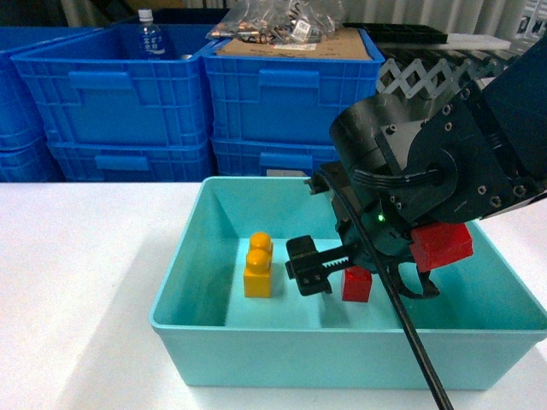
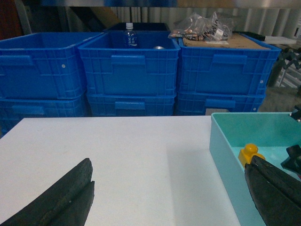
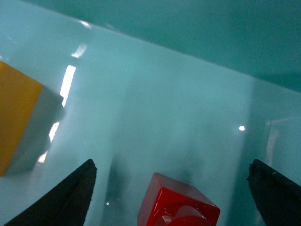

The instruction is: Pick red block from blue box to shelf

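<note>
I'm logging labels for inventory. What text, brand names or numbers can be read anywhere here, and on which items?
No text is legible.
Clear plastic water bottle with a blue label: print too small and blurred.
Clear plastic bags of small parts: white tags, unreadable.
Small glossy red block, yellow brick, blue plastic box: no markings visible.

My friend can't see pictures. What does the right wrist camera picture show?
The red block sits on the floor of the blue box, low in the picture between the two dark fingertips of the open right gripper, which are not touching it. A yellow-orange brick shows at the left edge.
</note>
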Robot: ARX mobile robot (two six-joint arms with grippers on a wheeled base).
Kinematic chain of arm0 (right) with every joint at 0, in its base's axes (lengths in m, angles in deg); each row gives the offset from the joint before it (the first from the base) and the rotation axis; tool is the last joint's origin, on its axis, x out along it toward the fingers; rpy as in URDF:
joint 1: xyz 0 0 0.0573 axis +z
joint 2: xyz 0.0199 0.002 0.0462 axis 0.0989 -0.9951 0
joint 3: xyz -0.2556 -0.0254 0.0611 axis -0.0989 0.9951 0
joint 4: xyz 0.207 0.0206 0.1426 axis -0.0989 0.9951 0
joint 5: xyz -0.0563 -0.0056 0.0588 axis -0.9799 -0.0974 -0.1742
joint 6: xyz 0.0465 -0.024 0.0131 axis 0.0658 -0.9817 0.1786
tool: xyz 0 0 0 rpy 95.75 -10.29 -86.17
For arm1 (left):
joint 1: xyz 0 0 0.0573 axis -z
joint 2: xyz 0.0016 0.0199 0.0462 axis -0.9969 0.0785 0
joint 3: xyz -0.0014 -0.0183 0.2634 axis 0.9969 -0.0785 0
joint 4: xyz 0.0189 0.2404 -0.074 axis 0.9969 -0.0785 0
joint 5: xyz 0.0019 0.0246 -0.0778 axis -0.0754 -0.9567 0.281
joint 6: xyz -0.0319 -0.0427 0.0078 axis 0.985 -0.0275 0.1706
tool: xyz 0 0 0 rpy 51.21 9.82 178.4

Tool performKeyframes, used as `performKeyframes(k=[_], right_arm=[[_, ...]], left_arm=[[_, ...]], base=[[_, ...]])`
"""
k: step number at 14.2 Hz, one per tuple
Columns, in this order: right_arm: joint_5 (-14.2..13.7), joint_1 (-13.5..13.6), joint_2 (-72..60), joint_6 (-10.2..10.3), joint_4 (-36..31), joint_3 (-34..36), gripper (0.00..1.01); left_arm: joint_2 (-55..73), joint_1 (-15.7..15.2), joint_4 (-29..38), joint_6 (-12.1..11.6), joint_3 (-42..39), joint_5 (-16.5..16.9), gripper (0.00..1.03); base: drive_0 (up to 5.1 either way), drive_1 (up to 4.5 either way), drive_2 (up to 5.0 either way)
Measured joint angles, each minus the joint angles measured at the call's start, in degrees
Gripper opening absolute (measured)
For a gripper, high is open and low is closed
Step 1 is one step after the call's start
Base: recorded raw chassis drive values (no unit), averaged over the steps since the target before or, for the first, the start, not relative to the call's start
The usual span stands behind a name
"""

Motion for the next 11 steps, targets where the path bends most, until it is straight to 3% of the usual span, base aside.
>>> performKeyframes(k=[2,7,9,11], right_arm=[[-1.53,-0.04,-1.81,-0.04,-0.24,-0.37,0.75],[-1.16,-0.52,-2.36,-0.04,-2.01,-0.22,0.32],[0.72,-1.27,-0.46,0.68,-3.48,1.90,0.30],[5.18,-3.54,9.14,1.53,-8.92,9.62,0.30]], left_arm=[[0.00,0.00,0.00,0.00,0.00,0.00,0.98],[0.00,0.00,0.00,0.00,0.00,0.02,0.98],[0.00,0.00,0.00,0.00,0.00,0.02,0.98],[0.00,0.00,0.00,0.00,0.00,0.02,0.98]], base=[[0.0,0.00,0.0],[0.0,0.00,0.0],[0.0,0.00,0.0],[0.0,0.00,0.0]])
